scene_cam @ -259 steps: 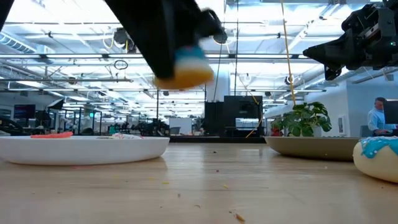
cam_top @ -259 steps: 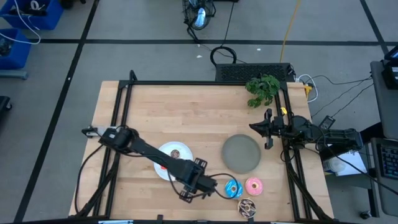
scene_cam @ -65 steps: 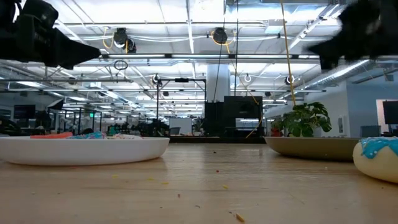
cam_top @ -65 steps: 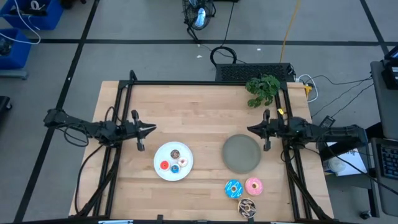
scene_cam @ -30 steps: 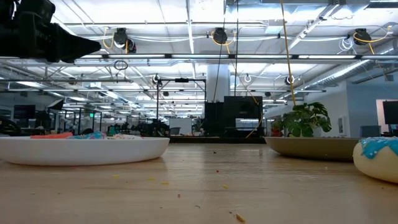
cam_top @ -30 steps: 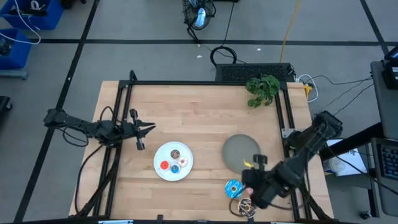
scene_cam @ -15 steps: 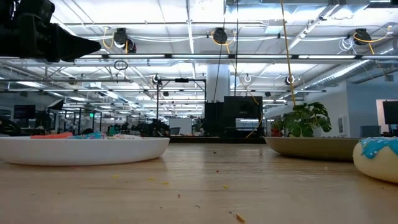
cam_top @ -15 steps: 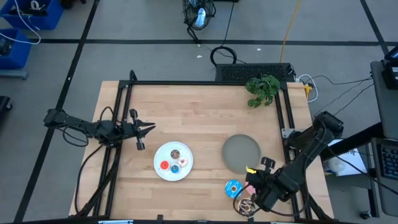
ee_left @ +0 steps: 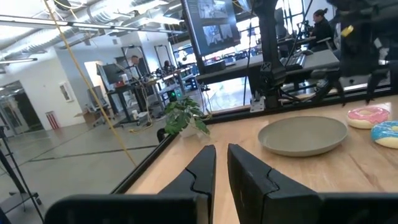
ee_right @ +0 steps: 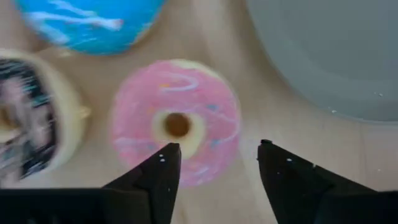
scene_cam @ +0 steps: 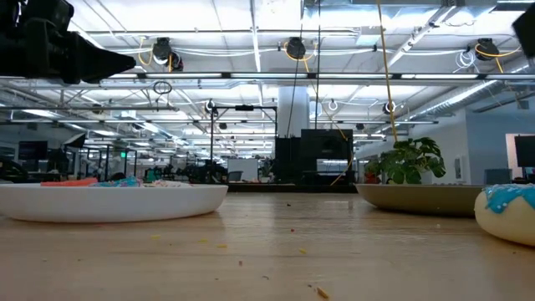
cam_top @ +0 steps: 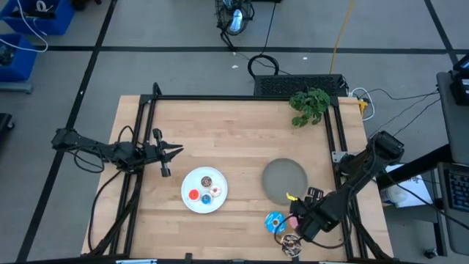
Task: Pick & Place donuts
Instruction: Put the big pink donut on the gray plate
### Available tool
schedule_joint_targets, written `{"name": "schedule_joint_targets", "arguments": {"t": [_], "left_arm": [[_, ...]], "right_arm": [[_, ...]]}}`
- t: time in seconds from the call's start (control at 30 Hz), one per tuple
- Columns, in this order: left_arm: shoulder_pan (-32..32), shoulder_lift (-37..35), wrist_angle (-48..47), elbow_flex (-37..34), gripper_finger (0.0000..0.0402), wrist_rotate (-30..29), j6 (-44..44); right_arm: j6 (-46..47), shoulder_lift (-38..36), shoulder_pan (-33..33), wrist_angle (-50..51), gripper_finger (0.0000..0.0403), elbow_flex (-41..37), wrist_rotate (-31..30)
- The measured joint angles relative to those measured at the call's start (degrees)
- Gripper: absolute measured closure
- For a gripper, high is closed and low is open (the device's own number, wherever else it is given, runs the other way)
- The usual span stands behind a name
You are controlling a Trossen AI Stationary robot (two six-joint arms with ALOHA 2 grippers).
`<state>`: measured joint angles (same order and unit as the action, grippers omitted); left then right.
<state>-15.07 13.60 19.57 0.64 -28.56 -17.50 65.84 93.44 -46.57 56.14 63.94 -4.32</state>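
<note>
The pink donut [ee_right: 177, 127] lies flat on the table near its front right. The blue sprinkled donut [cam_top: 274, 222] and the speckled brown donut [cam_top: 291, 244] lie close beside it. My right gripper [ee_right: 217, 168] hangs open just above the pink donut, pointing down. One finger is over the donut's edge and the other over bare table beside it. Several tiny donuts sit on the white plate [cam_top: 192, 205]. My left gripper [cam_top: 172, 152] waits level at the table's left, slightly open and with nothing in it.
The round grey plate [cam_top: 284, 180] lies just beyond the three larger donuts, close to my right gripper. A green plant [cam_top: 309, 105] stands at the far right corner. Black frame rails run along the table's left and right sides. Bare wood lies in the middle.
My right gripper has sunk toward the pink donut and its wrist has turned about a quarter turn. The donuts have stayed where they were.
</note>
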Motion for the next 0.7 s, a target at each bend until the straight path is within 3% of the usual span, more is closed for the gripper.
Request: {"name": "schedule_joint_targets", "arguments": {"t": [0.27,0.7], "left_arm": [[0.0,0.0,0.2,0.0,0.0353,0.0,-0.4],[0.0,0.0,0.2,0.0,0.0353,0.0,-0.8]], "right_arm": [[1.1,0.0,0.1,-11.0,0.0189,-6.1,1.5],[2.6,-0.3,0.1,-19.3,0.0218,-12.9,1.7]]}}
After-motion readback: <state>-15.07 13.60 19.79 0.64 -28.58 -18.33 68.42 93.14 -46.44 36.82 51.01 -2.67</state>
